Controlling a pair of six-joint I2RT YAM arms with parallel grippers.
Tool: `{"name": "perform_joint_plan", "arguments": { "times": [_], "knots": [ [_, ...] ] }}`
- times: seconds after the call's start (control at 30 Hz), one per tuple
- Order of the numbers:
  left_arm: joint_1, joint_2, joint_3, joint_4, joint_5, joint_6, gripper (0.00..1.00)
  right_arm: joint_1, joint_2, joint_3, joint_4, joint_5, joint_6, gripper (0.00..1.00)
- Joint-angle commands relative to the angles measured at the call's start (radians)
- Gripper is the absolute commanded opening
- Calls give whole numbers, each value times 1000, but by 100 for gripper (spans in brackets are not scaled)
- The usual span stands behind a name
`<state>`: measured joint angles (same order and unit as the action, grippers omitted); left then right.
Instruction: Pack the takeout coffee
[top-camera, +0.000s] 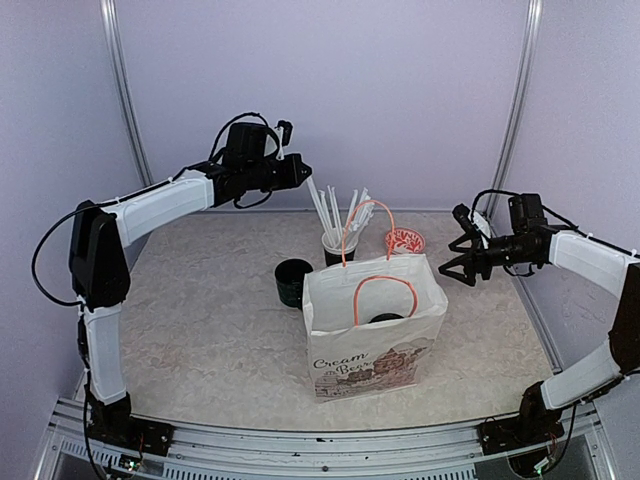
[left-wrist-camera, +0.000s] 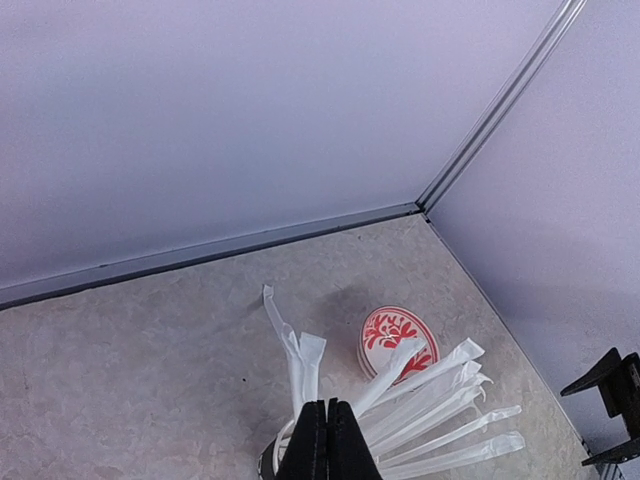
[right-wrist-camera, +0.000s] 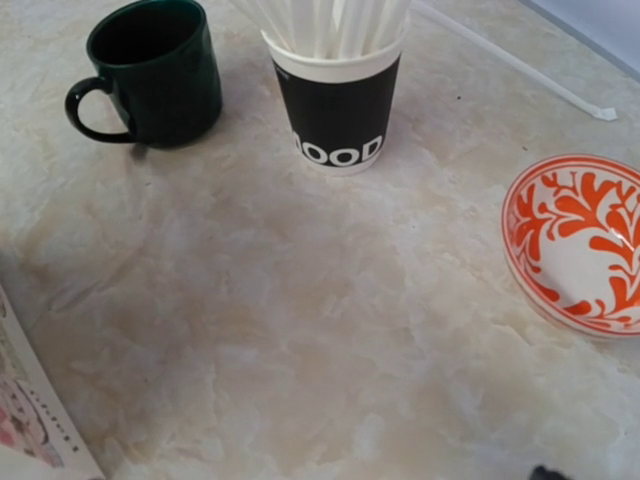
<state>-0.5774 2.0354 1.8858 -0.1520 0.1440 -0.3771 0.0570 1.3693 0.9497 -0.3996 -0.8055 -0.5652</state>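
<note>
One coffee cup (top-camera: 386, 318) shows only its lid inside the paper bag (top-camera: 370, 350), 6 o'clock from the straws (top-camera: 340, 210). It is likely light and crushable: pinch gently under the rim. The left fingers (left-wrist-camera: 312, 450) are pressed together, the right fingers (top-camera: 458, 264) spread.

Plain pale purple walls (top-camera: 400, 100) stand around the flat beige stone-look table (top-camera: 200, 330), with thin silver poles (top-camera: 127, 100) at eleven and one o'clock.

The desk (top-camera: 200, 320) is marbled cream and beige. The paper bag (top-camera: 372, 345) is white, with orange handles and dark script over a pinkish drawing. The mug (right-wrist-camera: 160, 70) is dark green. The paper cup (right-wrist-camera: 340, 105) is black with a white rim and white lettering, and its straws (left-wrist-camera: 425, 390) are white. The dish (right-wrist-camera: 585, 235) is white with orange-red branching. The left gripper (left-wrist-camera: 326, 405) is black.
</note>
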Motion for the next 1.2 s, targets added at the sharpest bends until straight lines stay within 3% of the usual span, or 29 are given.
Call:
{"name": "perform_joint_plan", "arguments": {
  "times": [0.0, 0.23, 0.37, 0.5, 0.93, 1.17],
  "knots": [
    [-4, 35, 2, 5, 9, 9, 3, 10, 0, 16, -10, 3, -12, 89],
    [1, 69, 6, 6, 29, 9, 7, 12, 10, 17, -14, 6, -16, 89],
    [-2, 79, 26, -13, 35, 14, 27, 14, 11, 18, -14, 8, -16, 89],
    [-22, 22, -15, 19, -6, 43, 35, 15, 14, 19, -15, 8, -17, 89],
    [-65, -52, -40, -78, -179, 37, 37, 18, 8, 18, -21, 5, -19, 89],
    [-79, -78, -33, -115, -149, 55, 36, 18, 7, 15, -19, 7, -20, 89]
  ]
}}
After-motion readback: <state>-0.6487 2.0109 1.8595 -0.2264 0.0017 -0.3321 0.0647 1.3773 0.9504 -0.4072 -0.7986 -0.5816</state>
